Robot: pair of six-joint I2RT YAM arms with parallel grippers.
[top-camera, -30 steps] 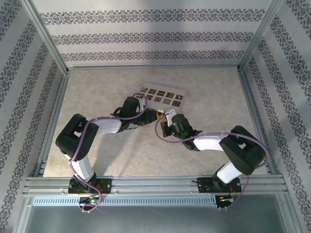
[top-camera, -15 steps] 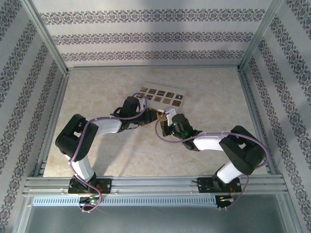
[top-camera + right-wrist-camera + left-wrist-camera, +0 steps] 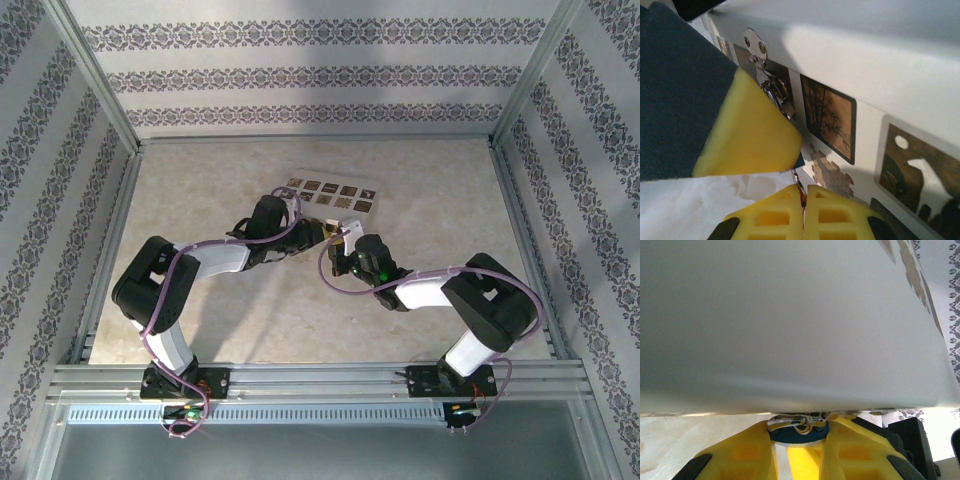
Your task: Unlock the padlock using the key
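— Where was the padlock?

— Near the middle of the desk, just in front of the picture sheet, between the two arm tips. From above it was hard to make out at the tip of the left gripper.

— And the left fingers?

— In the left wrist view the two yellow fingers pinched a round, blue-edged body, one on each side, touching it. A small metal ring sat on its far face. I took that body for the padlock, though blur hid its details.

— What about the key?

— Only a thin sliver of metal showed, and I could not make out its shape. It ran straight down into the right gripper, whose fingers were pressed together on it with no gap between them.

— How did the two sit against each other?

— Close. In the right wrist view one left finger crossed just above the right fingertips as a yellow wedge, with blue behind it. A fixed metal latch and its ring showed along the wedge's edge, in line with the sliver below. From above, the right gripper lay just right of the padlock, beside a white tag.

— Was the key in the lock?

— I could not tell.
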